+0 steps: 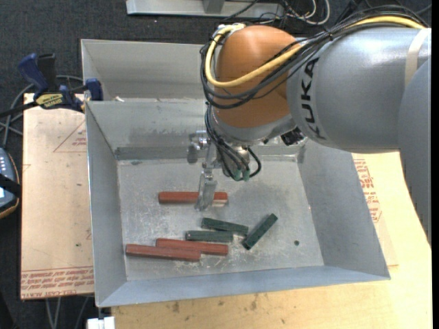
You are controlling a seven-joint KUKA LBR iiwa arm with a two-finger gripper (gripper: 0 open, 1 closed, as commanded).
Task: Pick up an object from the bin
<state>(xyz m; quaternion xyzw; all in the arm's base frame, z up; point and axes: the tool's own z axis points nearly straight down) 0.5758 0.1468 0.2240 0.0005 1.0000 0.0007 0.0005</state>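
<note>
The pincer is down at the right part of a red-brown stick in mid-bin; how far it is open I cannot tell. Toward the front lie two more red-brown sticks and three dark green sticks.

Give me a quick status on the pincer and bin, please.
Pincer low over the lone red-brown bar, mid-bin. Three dark green bars and two red-brown bars lie apart, lower in view. Path to the bar clear.
</note>
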